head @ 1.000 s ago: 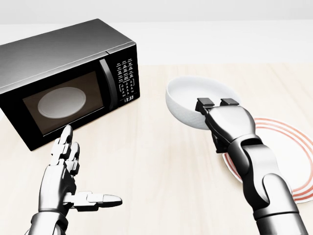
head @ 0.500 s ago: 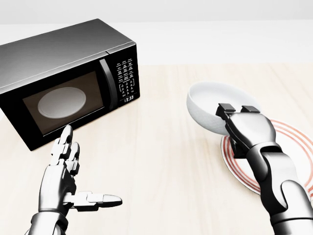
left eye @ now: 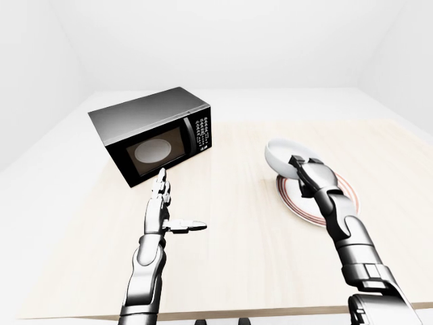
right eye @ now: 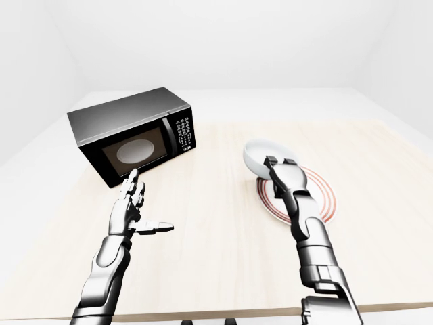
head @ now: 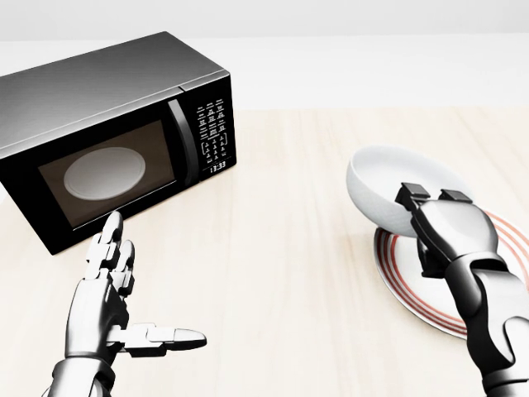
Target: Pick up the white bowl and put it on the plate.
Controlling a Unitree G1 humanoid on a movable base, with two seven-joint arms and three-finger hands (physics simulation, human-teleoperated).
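The right hand (head: 446,227) gripped the white bowl (head: 388,194) at its near rim, fingers closed over the edge. The bowl was tilted and held above the upper-left edge of the red-ringed plate (head: 413,285) in the head view; contact between the two could not be determined. The left hand (head: 111,302) hovered over the light wooden tabletop (head: 281,273), fingers spread and empty, just below the black microwave (head: 107,136), whose door was shut.

1 white bowl (head: 388,184), 1 plate (head: 430,294), 1 microwave (head: 99,132), 1 table (head: 281,289), 2 robot hands: left hand (head: 111,302), right hand (head: 442,227).
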